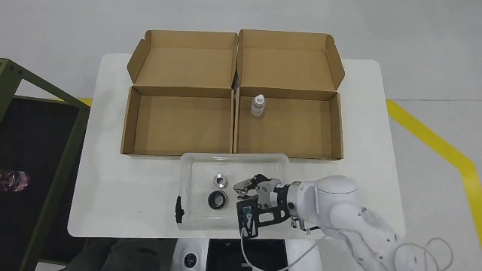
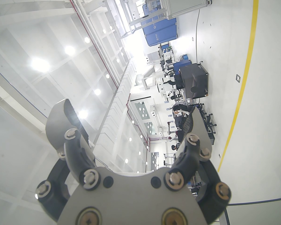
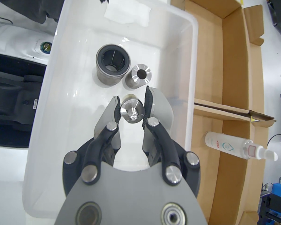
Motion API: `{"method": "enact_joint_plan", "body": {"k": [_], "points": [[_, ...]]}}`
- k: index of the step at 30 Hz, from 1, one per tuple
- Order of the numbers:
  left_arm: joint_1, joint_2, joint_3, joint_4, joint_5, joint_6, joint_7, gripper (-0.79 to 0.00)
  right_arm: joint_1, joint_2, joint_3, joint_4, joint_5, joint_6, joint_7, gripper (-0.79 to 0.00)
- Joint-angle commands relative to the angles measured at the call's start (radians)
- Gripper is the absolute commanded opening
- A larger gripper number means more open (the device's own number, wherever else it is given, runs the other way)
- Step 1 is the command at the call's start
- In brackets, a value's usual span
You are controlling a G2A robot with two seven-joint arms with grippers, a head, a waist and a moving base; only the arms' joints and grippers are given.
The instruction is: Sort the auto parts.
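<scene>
A clear plastic bin point(image 3: 192, 54) at the table's front edge holds three metal parts. My right gripper point(image 3: 132, 97) hangs inside the bin, shut on a small silver stepped part with a pin point(image 3: 132, 113); both pads touch its sides. Just beyond it stand a silver bushing with a hole point(image 3: 138, 75) and a larger dark bearing sleeve point(image 3: 112, 64). From above, the right gripper point(image 1: 245, 189) is beside the bushing point(image 1: 219, 179) and the sleeve point(image 1: 218, 199). My left gripper point(image 2: 131, 115) is open, nothing between its fingers, with the hall behind it.
Two open cardboard boxes point(image 1: 179, 124) point(image 1: 301, 128) stand side by side behind the bin. A white bottle point(image 1: 257, 105) stands in the right-hand box. A dark cart point(image 1: 30, 165) stands left of the white table.
</scene>
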Motion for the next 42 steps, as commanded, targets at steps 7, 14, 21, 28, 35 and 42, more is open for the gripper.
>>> {"method": "enact_joint_plan", "body": {"k": [7,14,21,28,35,42], "points": [[0.0,0.0,0.0,0.0,0.0,0.0,0.0,0.0,0.014,0.002,0.056,-0.022,0.084,0.041,-0.081,-0.785],[0.0,0.0,0.0,0.0,0.0,0.0,0.0,0.0,0.052,-0.003,0.047,-0.005,0.122,0.061,-0.135,-0.785],[0.0,0.0,0.0,0.0,0.0,0.0,0.0,0.0,0.09,-0.008,0.057,0.02,0.177,0.086,-0.18,-0.785],[0.0,0.0,0.0,0.0,0.0,0.0,0.0,0.0,0.103,-0.005,0.114,0.042,0.238,0.106,-0.211,-0.785],[0.0,0.0,0.0,0.0,0.0,0.0,0.0,0.0,0.115,-0.001,0.16,0.056,0.282,0.115,-0.225,-0.785],[0.0,0.0,0.0,0.0,0.0,0.0,0.0,0.0,0.139,-0.003,0.156,0.099,0.305,0.12,-0.216,-0.785]]}}
